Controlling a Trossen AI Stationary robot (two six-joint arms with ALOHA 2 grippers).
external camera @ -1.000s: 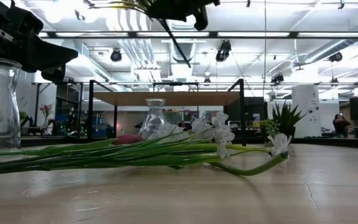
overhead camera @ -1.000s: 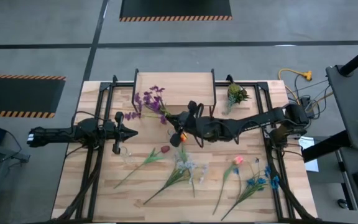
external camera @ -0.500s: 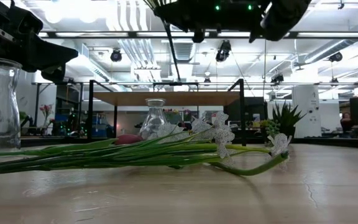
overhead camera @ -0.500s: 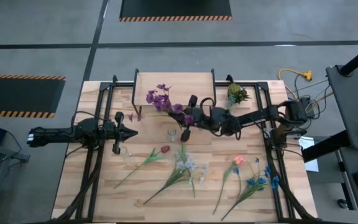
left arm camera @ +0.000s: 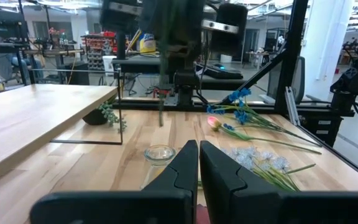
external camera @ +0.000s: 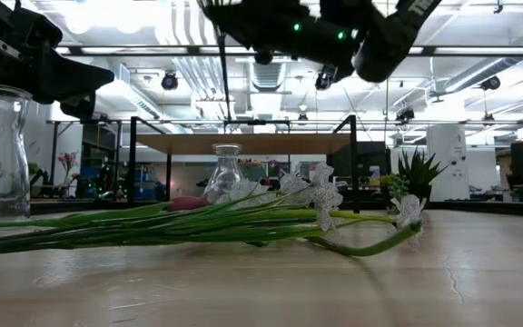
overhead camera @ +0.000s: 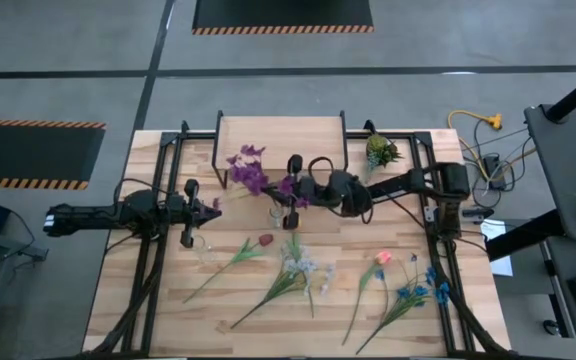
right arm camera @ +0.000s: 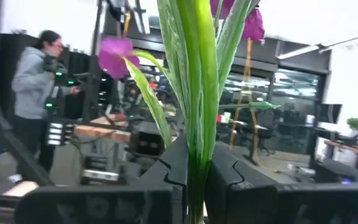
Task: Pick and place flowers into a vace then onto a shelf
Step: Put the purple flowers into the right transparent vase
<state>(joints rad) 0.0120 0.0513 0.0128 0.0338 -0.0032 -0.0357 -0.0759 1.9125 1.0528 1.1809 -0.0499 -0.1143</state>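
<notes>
Purple flower (overhead camera: 251, 170) is pinched by its green stem between the pressed-together fingers of the right gripper (overhead camera: 294, 192); my right wrist view shows the stem (right arm camera: 199, 124) clamped and running straight up out of the jaws, petals above.

In the high view, the right gripper hangs over the table just in front of the shelf (overhead camera: 280, 138), with the small glass vase (overhead camera: 276, 213) just beside and below it. In the low view I see the stem (external camera: 224, 73) hanging close to vertical, its lower end above and slightly to one side of the vase mouth (external camera: 227, 148). I judge the coming move depends on bringing that stem tip directly over the opening, then lowering along the stem's long axis.

My left gripper (overhead camera: 211, 210) waits with its jaws pressed together and empty, near the second vase (overhead camera: 198, 243), farther from the target than the right.

Remaining flowers (overhead camera: 293, 270) lie flat on the near half of the table (overhead camera: 148, 300).
</notes>
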